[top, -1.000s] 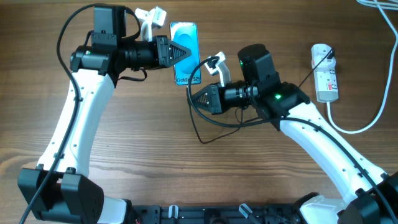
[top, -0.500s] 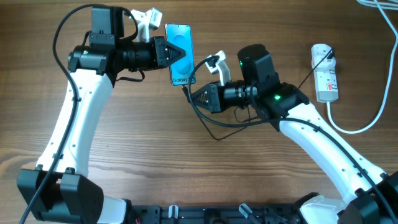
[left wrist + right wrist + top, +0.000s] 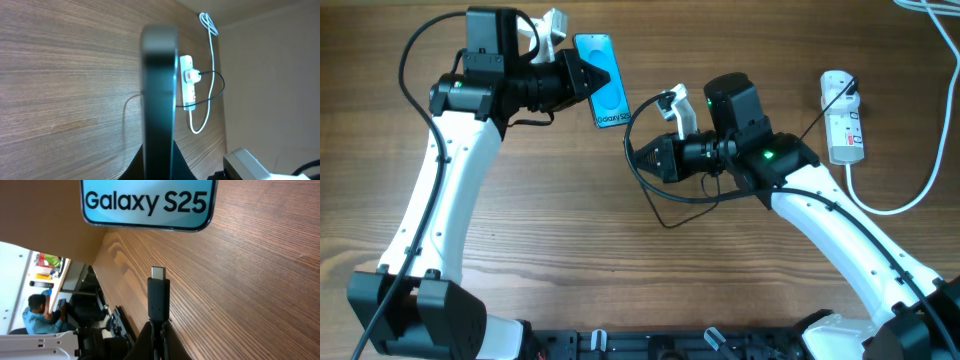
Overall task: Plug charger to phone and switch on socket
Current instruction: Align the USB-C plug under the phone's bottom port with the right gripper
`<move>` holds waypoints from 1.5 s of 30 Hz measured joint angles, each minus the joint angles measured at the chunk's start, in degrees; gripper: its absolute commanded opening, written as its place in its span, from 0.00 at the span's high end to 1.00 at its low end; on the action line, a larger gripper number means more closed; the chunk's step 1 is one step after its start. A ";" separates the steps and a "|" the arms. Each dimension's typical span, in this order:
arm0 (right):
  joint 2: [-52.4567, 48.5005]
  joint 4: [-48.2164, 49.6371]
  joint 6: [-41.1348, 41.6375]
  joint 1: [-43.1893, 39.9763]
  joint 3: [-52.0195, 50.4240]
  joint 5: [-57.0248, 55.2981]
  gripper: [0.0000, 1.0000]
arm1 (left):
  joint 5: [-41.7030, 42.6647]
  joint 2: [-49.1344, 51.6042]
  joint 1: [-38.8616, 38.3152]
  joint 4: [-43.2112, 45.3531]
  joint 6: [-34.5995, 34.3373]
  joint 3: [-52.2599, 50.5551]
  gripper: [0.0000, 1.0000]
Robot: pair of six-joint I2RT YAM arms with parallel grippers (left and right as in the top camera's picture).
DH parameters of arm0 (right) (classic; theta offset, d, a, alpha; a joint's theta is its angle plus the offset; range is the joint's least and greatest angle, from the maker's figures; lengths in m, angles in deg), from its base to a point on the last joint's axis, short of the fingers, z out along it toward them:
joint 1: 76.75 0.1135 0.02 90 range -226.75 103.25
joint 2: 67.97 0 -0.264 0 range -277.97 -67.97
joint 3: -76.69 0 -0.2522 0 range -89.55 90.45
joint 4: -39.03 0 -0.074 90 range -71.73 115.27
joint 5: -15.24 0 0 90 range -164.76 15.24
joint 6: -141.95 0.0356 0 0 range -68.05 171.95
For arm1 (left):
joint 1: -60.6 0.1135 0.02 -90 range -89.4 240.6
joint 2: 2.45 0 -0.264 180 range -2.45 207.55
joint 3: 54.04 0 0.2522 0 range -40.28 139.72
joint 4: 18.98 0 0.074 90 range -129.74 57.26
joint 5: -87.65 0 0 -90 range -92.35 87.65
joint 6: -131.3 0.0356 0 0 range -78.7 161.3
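My left gripper [image 3: 592, 78] is shut on the phone [image 3: 610, 105], whose teal screen faces up in the overhead view, at an angle. In the left wrist view the phone [image 3: 159, 90] stands edge-on between the jaws of the left gripper [image 3: 159, 162]. My right gripper [image 3: 634, 158] is shut on the charger just behind its plug [image 3: 158, 297]. The plug tip points at the phone's bottom edge [image 3: 149, 202], with a gap between them. The charger's black cable [image 3: 664, 222] loops below the right arm. At the far right lies the white socket [image 3: 843, 120].
A thicker white cord [image 3: 905, 200] runs from the socket round the table's right edge. The socket [image 3: 186, 82] and this cord [image 3: 207, 75] also show behind the phone in the left wrist view. Bare wood lies between the arms.
The left gripper has carried the phone left and turned it, so its lower end swings toward the right gripper. The right gripper has barely shifted, and the cable loop has changed shape.
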 measured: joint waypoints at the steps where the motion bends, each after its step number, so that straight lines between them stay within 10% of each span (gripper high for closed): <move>1: 0.00 -0.66 -0.15 0.00 0.00 -0.35 0.96 | -0.35 0.00 0.00 0.00 -0.52 0.00 0.96; 45: 0.00 16.83 8.92 0.00 -0.02 3.45 0.96 | 16.04 0.00 3.69 10.75 -4.28 -0.11 0.96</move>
